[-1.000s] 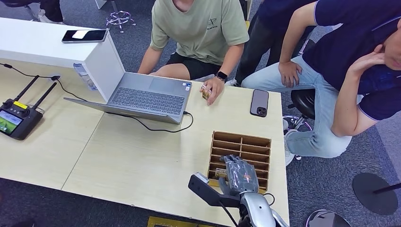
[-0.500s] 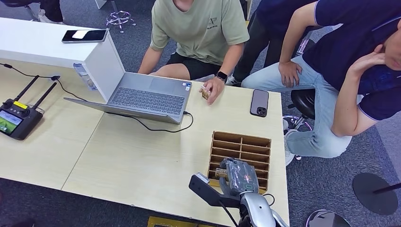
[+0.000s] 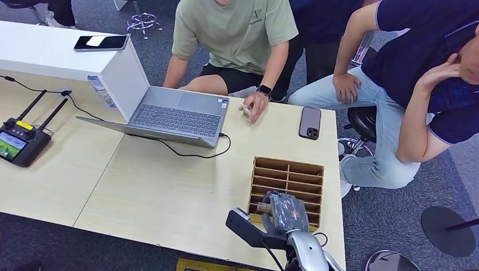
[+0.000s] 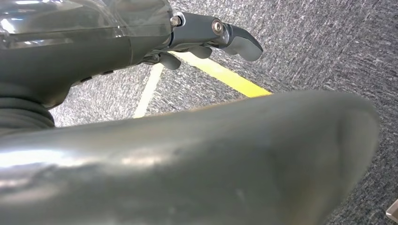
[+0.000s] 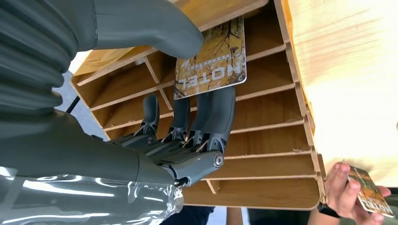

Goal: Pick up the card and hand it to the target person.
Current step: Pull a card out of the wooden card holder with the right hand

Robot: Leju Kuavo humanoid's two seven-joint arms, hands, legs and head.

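Observation:
In the right wrist view my right hand (image 5: 187, 136) pinches a card (image 5: 211, 58) printed with autumn trees and the word HOTEL, thumb on its face and fingers behind it. The card stands over the slots of a wooden divider box (image 5: 277, 154). From the head view, the same hand (image 3: 285, 213) is over the box's near rows (image 3: 289, 175), with the card's edge (image 3: 263, 207) poking out to its left. The person in the green shirt (image 3: 237, 28) rests a hand (image 3: 254, 106) on the table's far edge. My left hand (image 4: 211, 33) hangs over grey carpet, holding nothing.
An open laptop (image 3: 175, 116) with a black cable sits at the far middle of the table (image 3: 158, 192). A black phone (image 3: 309, 122) lies far right, a controller (image 3: 20, 141) far left. A second person in dark blue (image 3: 418, 73) sits at right. The green-shirted person's fingers hold another card (image 5: 371, 194).
My right hand has drawn slightly toward the box's near side with the card. The person in green has shifted a little, still holding the card in their hand.

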